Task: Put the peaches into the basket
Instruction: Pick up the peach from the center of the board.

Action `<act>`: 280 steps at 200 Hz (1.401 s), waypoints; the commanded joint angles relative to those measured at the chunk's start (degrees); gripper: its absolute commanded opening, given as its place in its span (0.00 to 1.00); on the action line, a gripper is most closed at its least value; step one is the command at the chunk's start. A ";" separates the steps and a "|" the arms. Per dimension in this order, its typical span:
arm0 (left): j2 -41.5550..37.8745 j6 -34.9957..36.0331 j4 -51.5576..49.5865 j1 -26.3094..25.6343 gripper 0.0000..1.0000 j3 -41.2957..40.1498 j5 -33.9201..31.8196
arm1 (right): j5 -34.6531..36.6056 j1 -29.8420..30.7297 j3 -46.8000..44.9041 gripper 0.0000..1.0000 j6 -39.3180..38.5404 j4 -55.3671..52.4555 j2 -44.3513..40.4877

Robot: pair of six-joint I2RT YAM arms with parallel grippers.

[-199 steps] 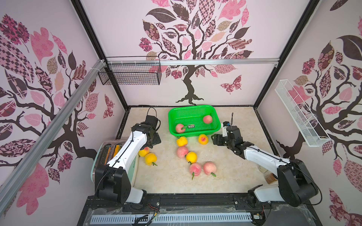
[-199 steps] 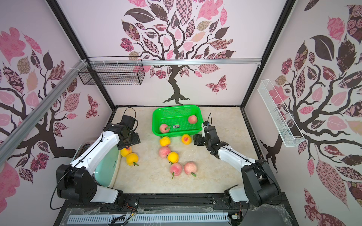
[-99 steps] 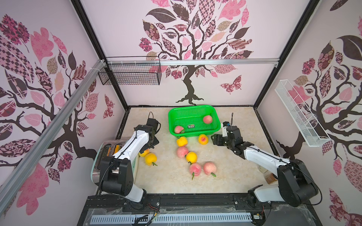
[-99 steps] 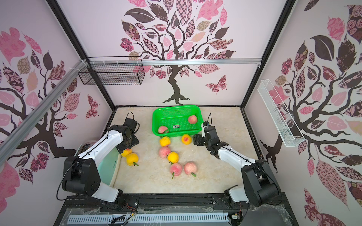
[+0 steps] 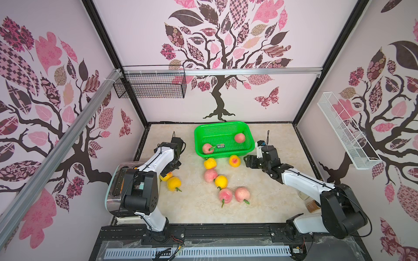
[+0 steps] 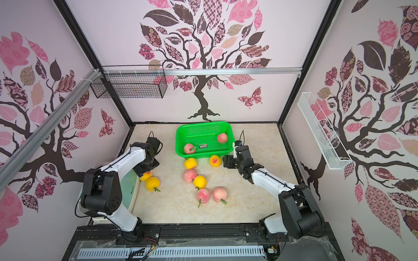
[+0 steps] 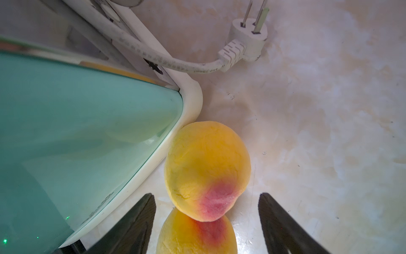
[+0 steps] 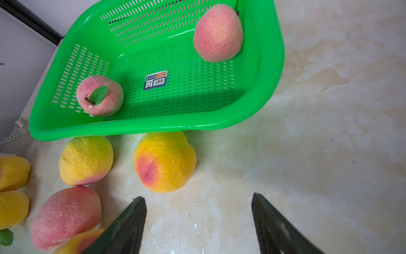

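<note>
On basket [image 8: 153, 129] floor: blue barcode label [image 8: 155, 80], text illegible | left gripper [image 7: 206, 194] apart above yellow peach [image 7: 206, 162] | right gripper [image 8: 197, 196] apart, empty

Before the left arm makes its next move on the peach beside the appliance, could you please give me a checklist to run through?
1. The left gripper is open: ok, jaws apart above the yellow peach.
2. That peach is free of neighbours: not ok, a second peach touches it and the teal appliance sits close beside.
3. The basket has room: ok, only two pink peaches inside.
4. The right gripper is clear: ok, open and empty, beside the basket.
5. Left gripper low enough to grip: cannot tell.
</note>
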 commanded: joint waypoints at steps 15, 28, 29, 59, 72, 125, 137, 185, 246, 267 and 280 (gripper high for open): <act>1.18 -0.17 -0.79 0.22 0.78 0.76 -0.92 | 0.01 0.36 1.42 0.78 0.55 0.03 -0.53; 1.26 0.27 -1.28 0.24 0.78 0.67 -1.49 | 0.05 0.35 1.42 0.78 0.53 0.03 -0.53; 1.31 0.25 -1.32 0.22 0.78 0.67 -1.55 | 0.05 0.36 1.38 0.78 0.52 0.07 -0.48; 1.96 -0.69 -2.62 0.24 0.78 0.71 -4.40 | -0.30 0.36 1.41 0.78 0.60 0.21 -0.35; 2.89 -0.73 -2.57 0.28 0.79 0.88 -4.25 | -0.28 0.37 1.42 0.78 0.59 0.20 -0.34; 4.50 0.40 -0.45 0.28 0.79 0.91 -2.56 | -0.12 0.29 1.33 0.78 0.60 0.21 -0.34; 4.75 0.56 -0.08 0.26 0.79 0.76 -2.43 | -0.12 0.33 1.33 0.78 0.59 0.15 -0.43; 5.81 0.45 0.76 0.22 0.79 0.33 -0.92 | -0.12 0.32 1.38 0.78 0.59 0.21 -0.18; 7.21 0.05 0.22 0.29 0.80 0.81 -0.36 | 0.14 0.31 1.40 0.78 0.60 0.21 -0.18; 7.43 0.44 1.21 0.27 0.80 0.34 0.79 | 0.14 0.36 1.42 0.78 0.59 0.19 -0.25; 7.80 0.45 1.85 0.29 0.81 -0.09 1.33 | 0.14 0.35 1.33 0.78 0.66 0.21 -0.42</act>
